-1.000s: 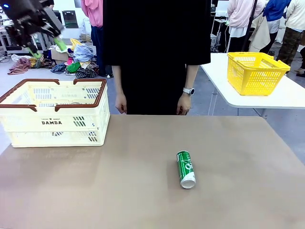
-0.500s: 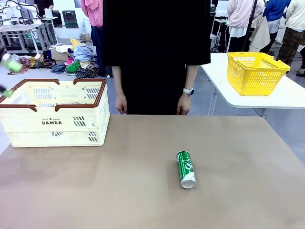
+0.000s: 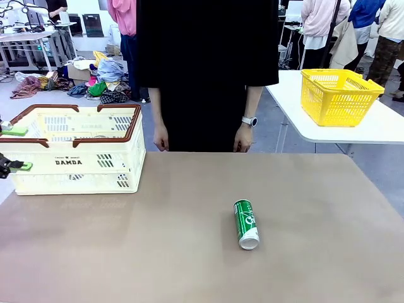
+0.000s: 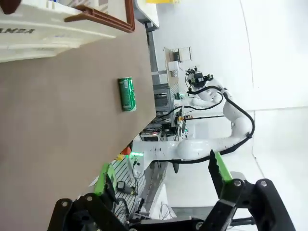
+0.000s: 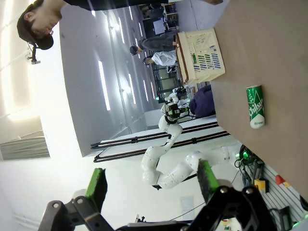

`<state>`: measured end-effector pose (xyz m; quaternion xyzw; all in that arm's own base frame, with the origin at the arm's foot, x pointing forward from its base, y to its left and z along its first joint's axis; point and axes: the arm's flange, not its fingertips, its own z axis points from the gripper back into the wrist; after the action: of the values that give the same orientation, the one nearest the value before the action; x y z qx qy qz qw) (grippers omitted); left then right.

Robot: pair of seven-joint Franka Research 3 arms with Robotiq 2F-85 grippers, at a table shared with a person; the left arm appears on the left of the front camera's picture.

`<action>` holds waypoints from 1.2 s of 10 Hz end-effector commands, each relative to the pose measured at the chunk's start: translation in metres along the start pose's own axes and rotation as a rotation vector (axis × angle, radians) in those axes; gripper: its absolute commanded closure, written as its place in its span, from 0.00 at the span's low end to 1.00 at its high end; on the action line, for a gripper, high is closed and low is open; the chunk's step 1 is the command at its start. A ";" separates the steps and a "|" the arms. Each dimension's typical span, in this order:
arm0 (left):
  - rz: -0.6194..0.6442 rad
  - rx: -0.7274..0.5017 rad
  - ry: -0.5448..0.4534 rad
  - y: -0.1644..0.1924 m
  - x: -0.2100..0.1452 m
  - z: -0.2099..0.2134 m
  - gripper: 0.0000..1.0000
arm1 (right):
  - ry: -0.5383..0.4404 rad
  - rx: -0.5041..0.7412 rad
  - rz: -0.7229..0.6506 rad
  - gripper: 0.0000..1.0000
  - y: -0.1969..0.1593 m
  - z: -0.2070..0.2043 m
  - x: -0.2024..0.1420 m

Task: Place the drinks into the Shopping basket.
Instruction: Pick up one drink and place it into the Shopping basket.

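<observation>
The big cream basket (image 3: 72,148) stands at the far left of the table (image 3: 189,252), and the left gripper (image 3: 11,148) hangs well short of it, on the robot's side of its left end, at the picture's edge in the front view, two green pads showing one above the other with a wide gap between them. Its jaws are spread wide and hold nothing; the left wrist view shows the same, both fingers of the left gripper (image 4: 159,178) parted on empty air.

The green can (image 3: 246,223) lies on its side out in the open middle of the table, well apart from the basket and well off to the right of the left gripper, nearer the robot's edge than the basket is. Its long axis runs roughly away from the robot toward the person, silver top facing the robot's side and tilted slightly right. In the left wrist view the can (image 4: 127,94) sits ahead of the fingers and beyond the basket's corner (image 4: 72,24).

The right gripper (image 5: 151,185) is also fully spread and empty, raised off the table; in its view the can (image 5: 255,106) lies ahead and to one side, nearer than the basket (image 5: 199,55).

The right arm is closer to the can. Whichever one reaches for it would need its fingers set across the can's narrow width, so they straddle the long axis.
</observation>
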<state>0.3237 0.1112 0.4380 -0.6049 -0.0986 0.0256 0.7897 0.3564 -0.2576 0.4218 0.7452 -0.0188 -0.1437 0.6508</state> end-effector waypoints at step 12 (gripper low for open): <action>-0.044 0.013 -0.011 -0.012 -0.022 0.012 0.00 | 0.002 -0.001 -0.012 0.00 0.004 -0.001 -0.003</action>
<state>0.3035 0.1151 0.4520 -0.5975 -0.1134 0.0202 0.7935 0.3563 -0.2576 0.4218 0.7453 -0.0188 -0.1437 0.6508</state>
